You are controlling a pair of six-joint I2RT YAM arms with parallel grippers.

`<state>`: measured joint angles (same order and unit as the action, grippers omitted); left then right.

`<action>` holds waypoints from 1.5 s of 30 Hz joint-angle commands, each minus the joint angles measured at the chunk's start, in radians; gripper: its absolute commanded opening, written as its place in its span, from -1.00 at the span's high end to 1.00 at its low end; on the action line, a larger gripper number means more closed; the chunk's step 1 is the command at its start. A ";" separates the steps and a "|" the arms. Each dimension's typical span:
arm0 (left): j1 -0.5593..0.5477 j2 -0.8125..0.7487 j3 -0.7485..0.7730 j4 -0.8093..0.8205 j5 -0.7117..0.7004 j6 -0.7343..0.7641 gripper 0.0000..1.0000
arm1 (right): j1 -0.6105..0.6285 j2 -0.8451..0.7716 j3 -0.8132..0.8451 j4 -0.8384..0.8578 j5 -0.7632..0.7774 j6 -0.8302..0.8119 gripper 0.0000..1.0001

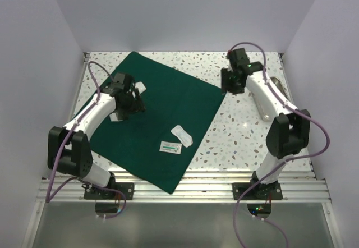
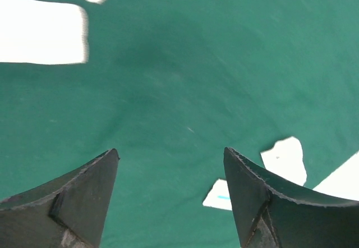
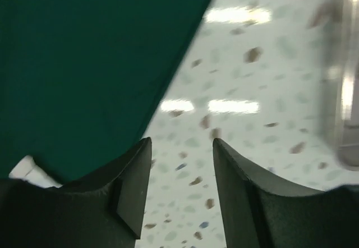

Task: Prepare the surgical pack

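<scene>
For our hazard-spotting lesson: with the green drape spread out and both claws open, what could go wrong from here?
1. Loose white packets lie on the drape; folding or lifting the cloth may slide them off.
2. The right claw stands open over bare table beside the drape's edge; closing here would probably miss the cloth.
3. The left claw hangs open over plain cloth between packets; a pinch could snag the drape instead.

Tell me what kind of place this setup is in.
Probably a robotics lab test cell, not an operating room: plain white walls box in a speckled tabletop, two robot arms are bolted to a metal rail at its edge, and a green drape lies spread there with small white packets.
</scene>
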<state>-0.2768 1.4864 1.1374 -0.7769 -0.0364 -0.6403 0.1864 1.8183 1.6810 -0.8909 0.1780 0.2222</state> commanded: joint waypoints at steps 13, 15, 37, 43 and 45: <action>0.450 0.081 -0.067 0.130 0.112 -0.154 -0.07 | 0.275 -0.284 -0.402 0.184 -0.466 0.062 -0.01; 0.473 0.101 -0.070 0.155 0.122 -0.156 -0.05 | 0.275 -0.298 -0.418 0.193 -0.477 0.045 -0.01; 0.536 0.288 -0.042 0.211 0.174 -0.153 0.14 | 0.274 -0.271 -0.405 0.191 -0.522 0.009 0.00; 0.534 0.250 -0.038 0.186 0.132 -0.150 0.16 | 0.274 -0.266 -0.415 0.199 -0.531 0.009 0.01; 0.536 0.226 -0.024 0.183 0.110 -0.121 0.16 | 0.274 -0.258 -0.411 0.198 -0.531 0.006 0.01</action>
<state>0.2550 1.7649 1.0779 -0.5854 0.1238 -0.7902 0.4633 1.5513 1.2453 -0.7094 -0.3325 0.2470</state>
